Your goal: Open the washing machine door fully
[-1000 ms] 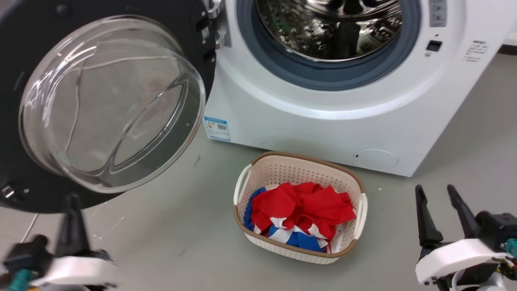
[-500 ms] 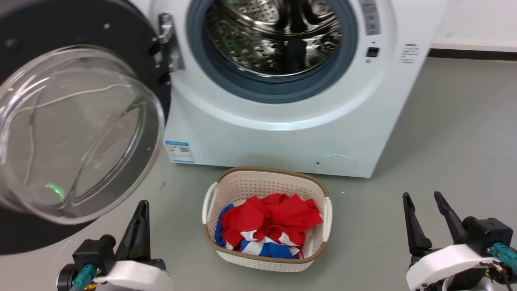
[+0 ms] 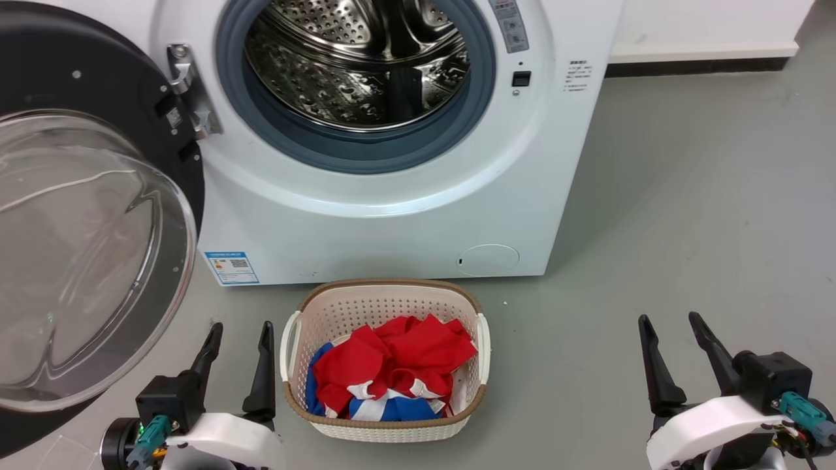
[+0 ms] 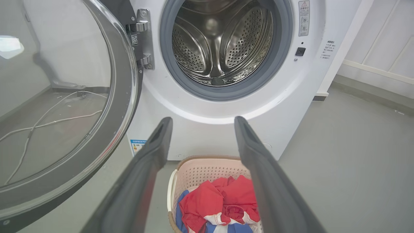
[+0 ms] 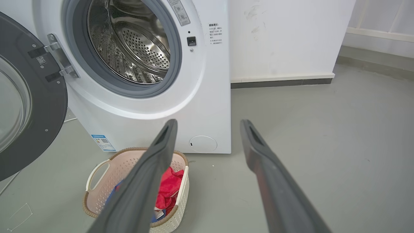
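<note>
The washing machine door (image 3: 78,248) is swung wide open to the left of the white washing machine (image 3: 392,222), its black disc and clear domed glass hanging on a metal hinge (image 3: 186,85). It also appears at the left as the door (image 4: 64,106) and the door (image 5: 35,106). The steel drum (image 3: 359,59) lies exposed. My left gripper (image 3: 238,329) stands open, low, just right of the door's lower rim and not touching it. At the lower right my right gripper (image 3: 673,323) is open too, holding nothing.
A cream basket (image 3: 483,333) with red, blue and white cloth stands on the grey floor in front of the machine, between my grippers. A small round white flap (image 3: 488,259) sits low on the machine front. White cables lie on the floor behind the door glass.
The head camera has swung, shifting the whole scene left. My left gripper has come up beside the basket and its two fingers now show apart. The right gripper has shifted sideways, still open.
</note>
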Motion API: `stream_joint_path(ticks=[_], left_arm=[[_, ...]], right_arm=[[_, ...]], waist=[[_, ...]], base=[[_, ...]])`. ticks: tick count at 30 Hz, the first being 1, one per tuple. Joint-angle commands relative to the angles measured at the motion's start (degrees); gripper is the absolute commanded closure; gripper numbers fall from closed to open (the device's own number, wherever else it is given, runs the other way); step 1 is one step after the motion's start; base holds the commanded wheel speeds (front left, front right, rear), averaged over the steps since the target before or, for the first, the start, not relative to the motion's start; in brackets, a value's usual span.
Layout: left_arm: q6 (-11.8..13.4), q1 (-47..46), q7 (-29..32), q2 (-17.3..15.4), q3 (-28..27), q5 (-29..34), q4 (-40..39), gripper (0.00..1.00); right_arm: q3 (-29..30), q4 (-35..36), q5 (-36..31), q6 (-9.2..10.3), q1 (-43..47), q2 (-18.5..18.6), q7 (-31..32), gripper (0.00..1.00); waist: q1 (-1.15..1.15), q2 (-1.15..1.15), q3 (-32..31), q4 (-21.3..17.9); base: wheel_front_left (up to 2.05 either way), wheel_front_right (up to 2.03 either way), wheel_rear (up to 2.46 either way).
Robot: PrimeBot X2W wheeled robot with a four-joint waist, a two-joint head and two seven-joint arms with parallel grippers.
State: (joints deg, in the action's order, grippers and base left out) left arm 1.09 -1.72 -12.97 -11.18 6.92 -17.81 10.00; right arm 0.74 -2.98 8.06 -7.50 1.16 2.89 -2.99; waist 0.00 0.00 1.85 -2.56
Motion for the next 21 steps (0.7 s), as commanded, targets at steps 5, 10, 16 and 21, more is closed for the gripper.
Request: stream_joint_path(ticks=[5,10,16,21], left_arm=[[0.52,-1.12,-0.02,-0.52,0.21,0.34,0.34,0.00],[0.55,-1.48,-0.02,-0.67,0.35,-0.07,0.57,0.00],[0.57,-1.50,0.12,-0.64,0.66,-0.50,1.21,0.00],[0.84,-1.28,0.20,-0.57,0.87,-0.93,1.59,0.00]], right_arm=[[-0.84,-0.04,-0.49,0.01,-1.20,-0.05,-0.66,0.00],[-1.31,-0.31,-0.24,0.01,-1.68,-0.04,-1.05,0.00],[-1.35,-0.80,-0.37,0.01,-2.04,-0.04,-1.16,0.00],[-1.37,-1.07,-0.21,0.01,-1.94,-0.04,-1.32,0.00]], waist=[[0.00,0.00,0.80,-0.93],[0.00,0.00,1.34,-1.01],[0.00,0.00,1.01,-0.77],[0.00,0.00,0.88,-0.59]], base=[[0.00,0.00,0.00],[0.00,0.00,0.00],[0.00,0.00,0.00],[0.00,0.00,0.00]])
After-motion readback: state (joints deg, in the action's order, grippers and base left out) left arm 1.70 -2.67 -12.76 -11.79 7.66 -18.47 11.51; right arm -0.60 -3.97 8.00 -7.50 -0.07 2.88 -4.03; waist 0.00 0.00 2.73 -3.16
